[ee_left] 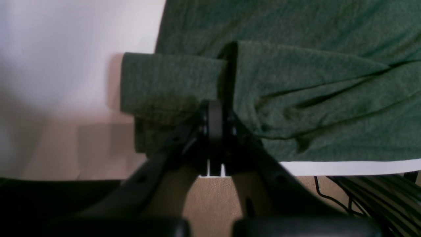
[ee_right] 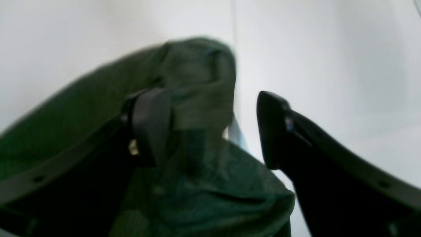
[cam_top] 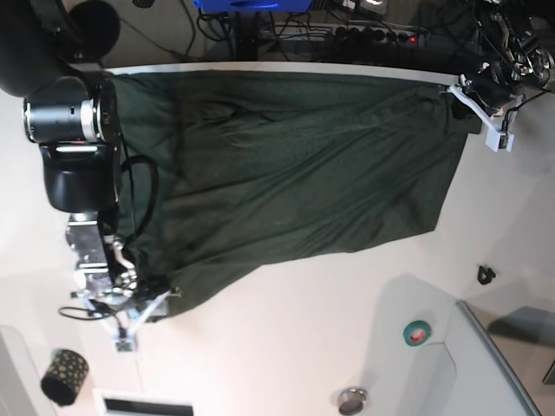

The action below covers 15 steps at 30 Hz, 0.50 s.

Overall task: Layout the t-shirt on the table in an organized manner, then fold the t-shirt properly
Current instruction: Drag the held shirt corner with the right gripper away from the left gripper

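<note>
The dark green t-shirt lies spread wide along the far side of the white table, with some wrinkles. My left gripper is at the shirt's right end by the table edge. In the left wrist view it is shut on a raised fold of the t-shirt. My right gripper is at the shirt's near left corner. In the right wrist view its jaws stand apart, with t-shirt fabric bunched between them and lying against the left finger.
A green tape roll, a small black clip and a round metal piece lie at the near right. A grey raised tray fills the near right corner. A dotted black cup stands near left. Cables run beyond the far edge.
</note>
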{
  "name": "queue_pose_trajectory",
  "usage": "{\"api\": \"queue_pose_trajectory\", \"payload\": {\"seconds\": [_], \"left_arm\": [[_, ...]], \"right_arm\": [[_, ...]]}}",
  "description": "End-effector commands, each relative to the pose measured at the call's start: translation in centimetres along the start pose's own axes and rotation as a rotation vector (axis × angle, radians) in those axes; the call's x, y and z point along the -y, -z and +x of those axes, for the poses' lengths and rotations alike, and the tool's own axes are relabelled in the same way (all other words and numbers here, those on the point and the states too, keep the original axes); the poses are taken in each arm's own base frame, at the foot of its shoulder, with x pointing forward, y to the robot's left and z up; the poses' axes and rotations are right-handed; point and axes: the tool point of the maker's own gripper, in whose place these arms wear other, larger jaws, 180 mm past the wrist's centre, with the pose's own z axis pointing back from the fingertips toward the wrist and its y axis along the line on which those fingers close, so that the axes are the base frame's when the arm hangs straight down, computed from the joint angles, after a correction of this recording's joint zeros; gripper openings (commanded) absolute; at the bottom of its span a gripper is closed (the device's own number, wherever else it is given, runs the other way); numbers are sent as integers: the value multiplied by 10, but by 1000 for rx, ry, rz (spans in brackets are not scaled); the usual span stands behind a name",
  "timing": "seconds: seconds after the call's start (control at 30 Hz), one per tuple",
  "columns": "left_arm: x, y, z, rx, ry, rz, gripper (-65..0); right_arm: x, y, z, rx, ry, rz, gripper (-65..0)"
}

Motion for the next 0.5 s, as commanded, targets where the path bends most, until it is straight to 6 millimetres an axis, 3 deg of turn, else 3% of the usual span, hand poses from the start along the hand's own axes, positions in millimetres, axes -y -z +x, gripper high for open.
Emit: {"api": "queue_pose_trajectory", "payload": {"seconds": [0.0, 0.2, 0.47], "left_arm": [[-5, -4, 7, 22, 12, 12, -650], [-6, -5, 8, 24, 13, 12, -650], [-5, -4, 9, 27, 13, 12, -650]], "right_arm": [[-8, -9, 42, 114, -36, 17, -239], [-80, -42, 53, 236, -269, 177, -237], [-91, -3, 5, 52, -295, 207, -239]]}}
